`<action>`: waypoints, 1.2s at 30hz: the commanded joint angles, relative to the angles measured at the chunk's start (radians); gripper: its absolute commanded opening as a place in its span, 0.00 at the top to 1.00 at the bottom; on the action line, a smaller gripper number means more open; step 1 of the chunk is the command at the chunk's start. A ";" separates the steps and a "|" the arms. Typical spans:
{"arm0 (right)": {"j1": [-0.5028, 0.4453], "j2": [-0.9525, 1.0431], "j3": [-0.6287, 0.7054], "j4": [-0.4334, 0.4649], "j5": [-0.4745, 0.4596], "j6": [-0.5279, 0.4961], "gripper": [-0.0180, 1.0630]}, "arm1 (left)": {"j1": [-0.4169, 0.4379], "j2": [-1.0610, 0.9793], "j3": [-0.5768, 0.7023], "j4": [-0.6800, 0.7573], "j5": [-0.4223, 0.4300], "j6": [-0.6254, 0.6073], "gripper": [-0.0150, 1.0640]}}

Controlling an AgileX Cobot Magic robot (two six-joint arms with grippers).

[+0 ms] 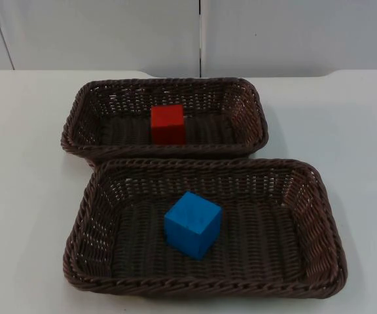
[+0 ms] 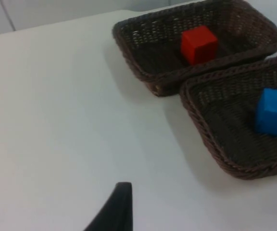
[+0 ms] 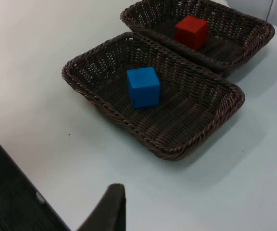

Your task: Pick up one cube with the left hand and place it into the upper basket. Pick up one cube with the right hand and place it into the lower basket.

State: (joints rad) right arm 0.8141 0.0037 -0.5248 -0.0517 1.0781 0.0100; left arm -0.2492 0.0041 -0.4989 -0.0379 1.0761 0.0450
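A red cube (image 1: 167, 123) rests on the floor of the upper brown wicker basket (image 1: 244, 98). A blue cube (image 1: 192, 224) lies turned at an angle in the middle of the lower basket (image 1: 306, 196), which touches the upper one. In the left wrist view the red cube (image 2: 199, 44) and blue cube (image 2: 274, 111) sit in their baskets, well away from my left gripper (image 2: 115, 208), which hangs over bare table. My right gripper (image 3: 108, 209) is also held back over bare table, with the blue cube (image 3: 143, 86) and red cube (image 3: 191, 31) beyond it. Neither gripper holds anything.
The white table (image 1: 25, 196) spreads out on both sides of the baskets. A grey partition wall (image 1: 110, 33) closes the back. In the right wrist view a table edge (image 3: 23, 173) runs close to the right gripper, with dark floor beyond it.
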 commanded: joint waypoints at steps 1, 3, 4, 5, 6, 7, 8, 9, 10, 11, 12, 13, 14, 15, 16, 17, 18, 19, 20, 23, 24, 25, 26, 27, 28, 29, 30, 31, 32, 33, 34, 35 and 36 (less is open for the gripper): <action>-0.002 -0.004 0.009 0.005 0.000 0.004 0.01 | 0.031 -0.004 0.004 0.001 0.001 -0.006 0.01; -0.002 -0.004 0.009 0.005 0.000 0.004 0.01 | 0.062 -0.004 0.004 0.001 0.001 -0.006 0.01; -0.002 -0.004 0.009 0.005 0.000 0.004 0.01 | 0.078 -0.004 0.004 0.001 0.001 -0.006 0.01; -0.002 -0.004 0.009 0.005 0.000 0.004 0.01 | 0.096 -0.004 0.004 0.001 0.001 -0.006 0.01; -0.002 -0.004 0.009 0.005 0.000 0.004 0.01 | 0.096 -0.004 0.004 0.001 0.001 -0.006 0.01; -0.002 -0.004 0.009 0.005 0.000 0.004 0.01 | 0.113 -0.004 0.004 0.001 0.001 -0.006 0.01; -0.002 -0.004 0.009 0.005 0.000 0.004 0.01 | 0.129 -0.004 0.004 0.001 0.001 -0.006 0.01; -0.002 -0.004 0.009 0.005 0.000 0.004 0.01 | 0.143 -0.004 0.004 0.001 0.001 -0.006 0.01; -0.002 -0.004 0.009 0.005 0.000 0.004 0.01 | 0.160 -0.004 0.004 0.001 0.001 -0.006 0.01; -0.002 -0.004 0.009 0.005 0.000 0.004 0.01 | 0.160 -0.004 0.004 0.001 0.001 -0.006 0.01; -0.002 -0.004 0.009 0.005 0.000 0.004 0.01 | 0.174 -0.004 0.004 0.001 0.001 -0.006 0.01; -0.002 -0.004 0.009 0.005 0.000 0.004 0.01 | 0.196 -0.004 0.004 0.001 0.001 -0.006 0.01; -0.002 -0.004 0.009 0.005 0.000 0.004 0.01 | 0.205 -0.004 0.004 0.001 0.001 -0.006 0.01; -0.002 -0.004 0.009 0.005 0.000 0.004 0.01 | 0.205 -0.004 0.004 0.001 0.001 -0.006 0.01; -0.002 -0.004 0.009 0.005 0.000 0.004 0.01 | 0.217 -0.004 0.004 0.001 0.001 -0.006 0.01; -0.002 -0.004 0.009 0.005 0.000 0.004 0.01 | 0.221 -0.004 0.004 0.001 0.001 -0.006 0.01; -0.002 -0.004 0.009 0.005 0.000 0.004 0.01 | 0.226 -0.004 0.004 0.001 0.001 -0.006 0.01; -0.002 -0.004 0.009 0.005 0.000 0.004 0.01 | 0.228 -0.004 0.004 0.001 0.001 -0.006 0.01; -0.002 -0.004 0.009 0.005 0.000 0.004 0.01 | 0.228 -0.004 0.004 0.001 0.001 -0.006 0.01; -0.002 -0.004 0.009 0.005 0.000 0.004 0.01 | 0.228 -0.004 0.004 0.001 0.001 -0.006 0.01; -0.004 -0.004 0.009 0.005 0.000 0.004 0.01 | 0.228 -0.004 0.004 0.001 0.001 -0.006 0.01; -0.004 -0.004 0.009 0.005 0.000 0.004 0.01 | 0.228 -0.004 0.004 0.001 0.001 -0.006 0.01; -0.004 -0.004 0.009 0.005 0.000 0.004 0.01 | 0.228 -0.004 0.004 0.001 0.001 -0.006 0.01; -0.004 -0.004 0.009 0.005 0.000 0.004 0.01 | 0.228 -0.004 0.004 0.001 0.001 -0.006 0.01; -0.004 -0.004 0.009 0.005 0.000 0.004 0.01 | 0.228 -0.004 0.004 0.001 0.001 -0.006 0.01; -0.004 -0.004 0.009 0.005 0.000 0.004 0.01 | 0.228 -0.004 0.004 0.001 0.001 -0.006 0.01; -0.004 -0.004 0.009 0.005 0.000 0.004 0.01 | 0.228 -0.004 0.004 0.001 0.001 -0.006 0.01; -0.004 -0.004 0.009 0.005 0.000 0.004 0.01 | 0.228 -0.004 0.004 0.001 0.001 -0.006 0.01; -0.004 -0.004 0.009 0.005 0.000 0.004 0.01 | 0.228 -0.004 0.004 0.001 0.001 -0.006 0.01; -0.004 -0.004 0.009 0.005 0.000 0.004 0.01 | 0.228 -0.004 0.004 0.001 0.001 -0.006 0.01; -0.007 -0.004 0.009 0.005 0.000 0.004 0.01 | 0.228 -0.004 0.004 0.001 0.001 -0.006 0.01; -0.007 -0.004 0.009 0.005 0.000 0.004 0.01 | 0.228 -0.004 0.004 0.001 0.001 -0.006 0.01; -0.015 -0.004 0.009 0.005 0.000 0.004 0.01 | 0.228 -0.004 0.004 0.001 0.001 -0.006 0.01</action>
State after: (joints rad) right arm 0.8055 0.0037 -0.5248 -0.0517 1.0781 0.0100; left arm -0.0232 0.0041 -0.4989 -0.0379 1.0767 0.0450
